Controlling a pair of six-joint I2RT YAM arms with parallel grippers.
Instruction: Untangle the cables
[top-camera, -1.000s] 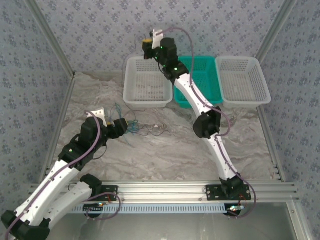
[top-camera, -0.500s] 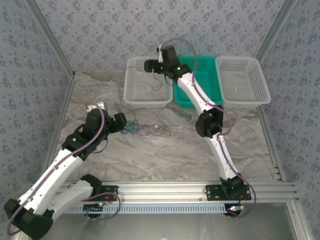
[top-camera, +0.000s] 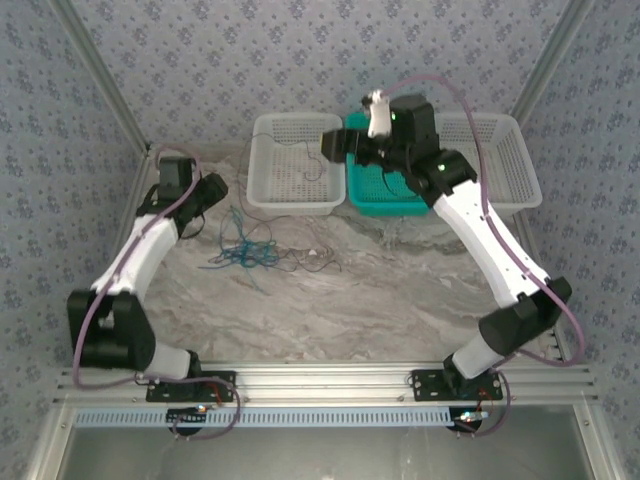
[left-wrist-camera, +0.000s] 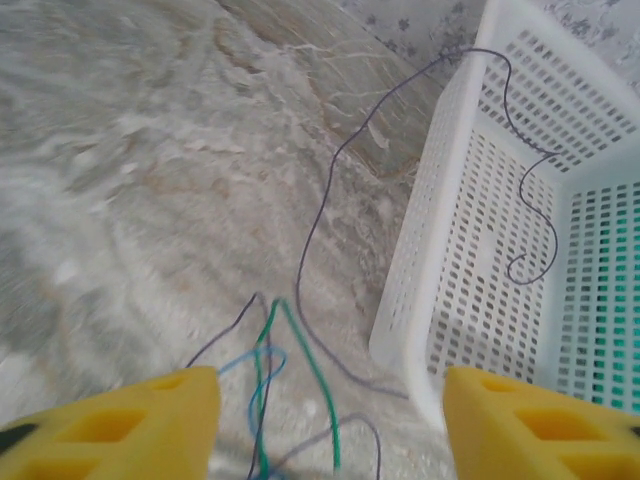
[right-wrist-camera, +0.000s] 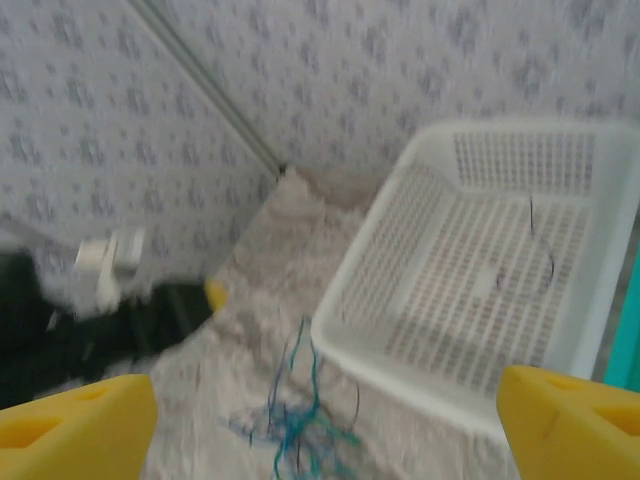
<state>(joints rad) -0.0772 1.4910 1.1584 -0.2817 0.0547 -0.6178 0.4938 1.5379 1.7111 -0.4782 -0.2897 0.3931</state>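
**Change of state.** The right arm (top-camera: 490, 230) has left its station above the white basket (top-camera: 295, 203) and drawn back toward the teal basket (top-camera: 385, 200). The right jaws, shut a second ago, now stand wide and empty. The left arm (top-camera: 150, 240) has drawn away from the tangle and swung to the far left of the table (top-camera: 350, 300). The left jaws are spread, with nothing between them.

**Result.** The dark cable (left-wrist-camera: 320, 215) is released. One end lies curled inside the white basket. The rest passes over the wall and trails across the table to the green cable (left-wrist-camera: 310, 370) and blue cable (left-wrist-camera: 262, 365), which lie looped together near the basket. Judgement: separation is partial, since the dark cable's tail appears still to run into the tangle.

**Pose.** The left arm is folded, with its wrist high and its jaws aimed down beside the basket's outer wall. The right arm is extended, with its wrist above the teal basket and its jaws facing left over the white basket's rim.
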